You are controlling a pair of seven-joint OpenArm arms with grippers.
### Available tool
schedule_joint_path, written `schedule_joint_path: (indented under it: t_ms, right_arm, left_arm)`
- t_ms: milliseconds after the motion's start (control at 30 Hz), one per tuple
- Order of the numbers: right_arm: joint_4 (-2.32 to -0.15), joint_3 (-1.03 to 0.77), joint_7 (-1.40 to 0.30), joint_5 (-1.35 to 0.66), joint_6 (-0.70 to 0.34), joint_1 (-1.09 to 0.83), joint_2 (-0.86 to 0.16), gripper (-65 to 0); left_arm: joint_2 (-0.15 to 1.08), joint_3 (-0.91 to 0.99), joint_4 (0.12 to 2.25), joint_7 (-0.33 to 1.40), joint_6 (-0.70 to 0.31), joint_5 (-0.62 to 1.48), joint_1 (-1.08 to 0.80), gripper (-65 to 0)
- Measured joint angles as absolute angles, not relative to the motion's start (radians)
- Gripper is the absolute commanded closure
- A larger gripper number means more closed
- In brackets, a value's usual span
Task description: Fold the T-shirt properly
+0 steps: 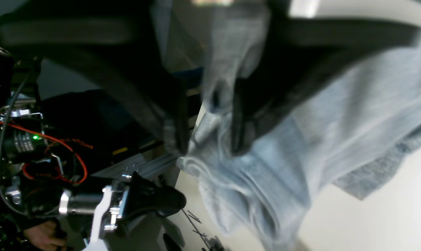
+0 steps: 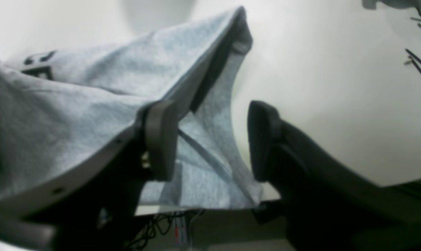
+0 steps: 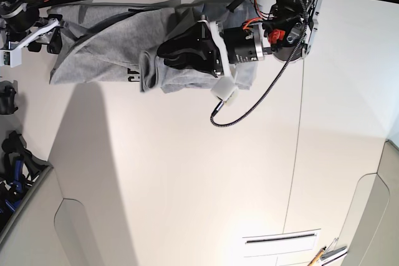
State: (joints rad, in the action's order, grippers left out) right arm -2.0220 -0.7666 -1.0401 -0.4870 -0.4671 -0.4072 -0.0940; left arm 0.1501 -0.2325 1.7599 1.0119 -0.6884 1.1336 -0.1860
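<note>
Only illegible black lettering (image 3: 131, 76) on T-shirt (image 3: 106, 48)

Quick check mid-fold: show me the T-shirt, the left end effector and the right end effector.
T-shirt (image 3: 103, 54): base view, flat grey panel.
Left end effector (image 1: 210, 115): left wrist view, between fingertips opening at bunched fabric.
Right end effector (image 2: 212, 139): right wrist view, open gap between fingertips.

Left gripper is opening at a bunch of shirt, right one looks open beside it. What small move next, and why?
Probably close the right gripper on the T-shirt edge beneath its fingers: its jaws stand apart, while the left gripper is opening at a gathered fold, so neither side is held.
</note>
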Motion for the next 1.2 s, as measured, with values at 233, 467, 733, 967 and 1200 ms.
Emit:
schedule_joint_path:
  t_ms: [233, 467, 733, 967, 1200]
  right_arm:
    - [-2.022, -0.767, -1.034, -0.492, -0.467, -0.407, -0.094, -31.6]
    - [-2.022, -0.766, -1.03, -0.461, -0.468, -0.407, -0.12, -31.6]
    - [-2.001, -0.766, -0.968, -0.456, -0.476, -0.406, -0.179, -40.7]
    - [-1.836, -0.766, -0.936, -0.559, -0.513, -0.404, -0.197, -40.7]
    - [-1.573, -0.765, -1.029, -0.745, -0.582, -0.296, -0.221, -40.7]
  left_arm:
    - [0.149, -0.229, 1.76, 0.97, -0.689, 1.131, -0.176, -26.0]
    - [0.158, -0.13, 1.76, 1.026, -0.689, 1.085, -0.141, -26.0]
    - [0.258, 0.009, 1.76, 1.04, -0.689, 1.082, -0.144, -26.0]
    - [0.263, 0.043, 1.76, 1.039, -0.689, 1.083, -0.144, -26.0]
    - [0.263, 0.043, 1.76, 1.039, -0.689, 1.085, -0.144, -26.0]
